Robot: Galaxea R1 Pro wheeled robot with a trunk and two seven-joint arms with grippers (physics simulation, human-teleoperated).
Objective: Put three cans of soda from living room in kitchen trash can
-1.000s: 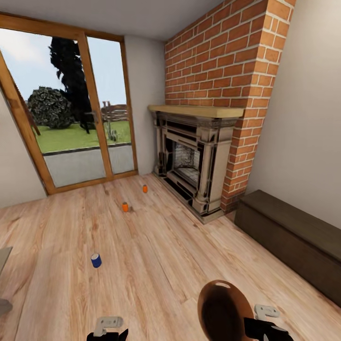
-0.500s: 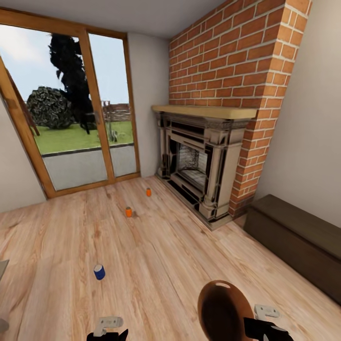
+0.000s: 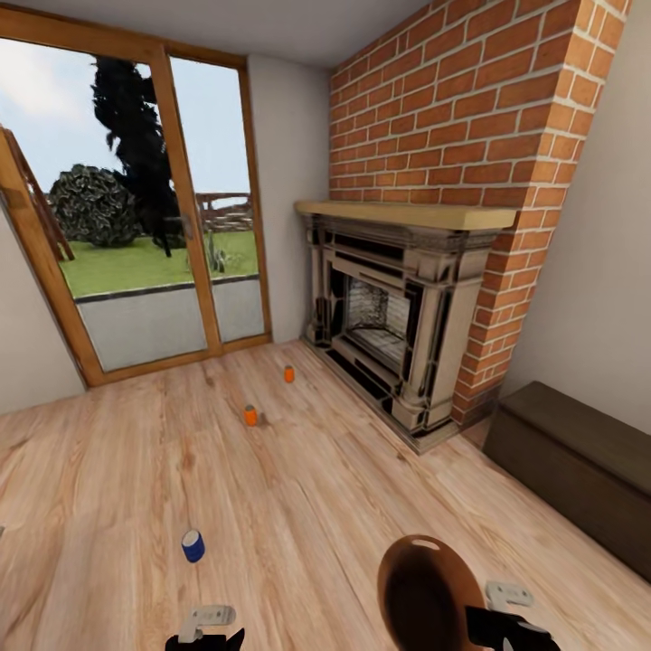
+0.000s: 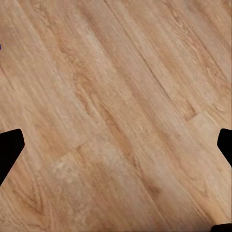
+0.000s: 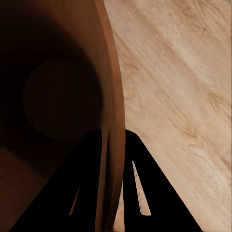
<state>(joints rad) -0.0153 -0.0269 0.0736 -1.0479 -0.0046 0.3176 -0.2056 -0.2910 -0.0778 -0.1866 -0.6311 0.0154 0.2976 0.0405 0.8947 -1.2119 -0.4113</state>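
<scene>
My right claw (image 5: 115,193) pinches the bin (image 3: 425,592) rim; left claw (image 4: 116,145) gapes empty. The blue can (image 3: 193,545) (light, slick) wants a mid-body grip.

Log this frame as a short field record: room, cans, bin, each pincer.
room: living room, wood plank floor, brick fireplace, glass doors
cans: blue can nearest; two orange cans farther, all upright on floor
bin: copper-brown trash can, carried, empty
right pincer: clamped on bin wall
left pincer: open, empty, over floor
</scene>
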